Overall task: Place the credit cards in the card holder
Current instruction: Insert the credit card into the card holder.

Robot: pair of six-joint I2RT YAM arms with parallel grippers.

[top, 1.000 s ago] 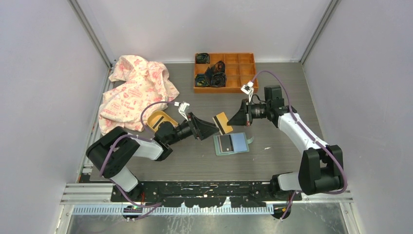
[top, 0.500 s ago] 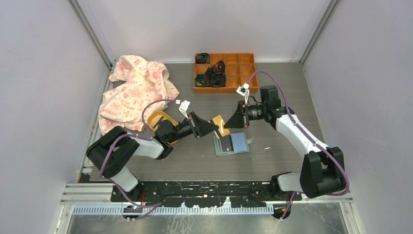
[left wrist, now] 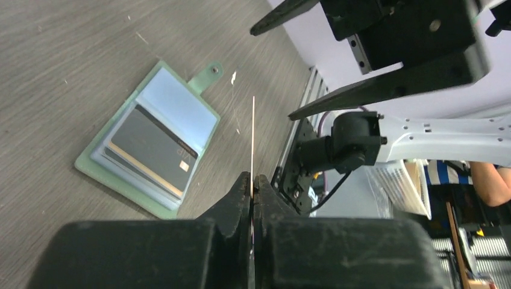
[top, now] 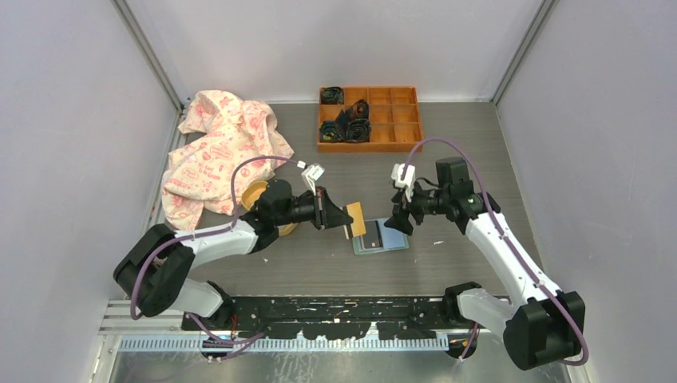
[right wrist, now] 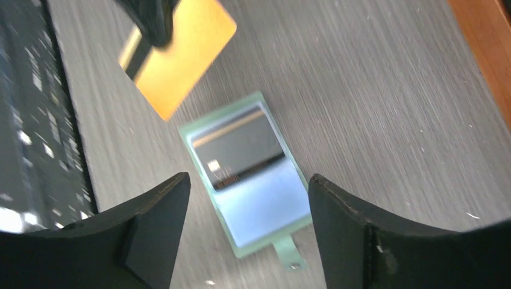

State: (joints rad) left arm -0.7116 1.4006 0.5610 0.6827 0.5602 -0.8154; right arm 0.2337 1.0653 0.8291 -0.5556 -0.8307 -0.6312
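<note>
Top external view: left gripper point(top: 345, 220) clamps an orange credit card point(top: 357, 217) just left of the open card holder point(top: 383, 238). The right gripper point(top: 401, 215) hangs wide and empty above it. Next, likely: angle the card into the clear sleeve point(left wrist: 181, 108), which seems free.

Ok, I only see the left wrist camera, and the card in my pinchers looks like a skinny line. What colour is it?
Observer: The right wrist view shows its face. The card in the left gripper is orange, with a dark stripe along one edge.
Operator: Is anything behind my arm?
Observer: Yes. The top view shows a yellow-orange dish, partly hidden under the left arm.
Operator: Any more stuff?
Observer: An orange compartment tray sits at the far side, well beyond the card holder.
</note>
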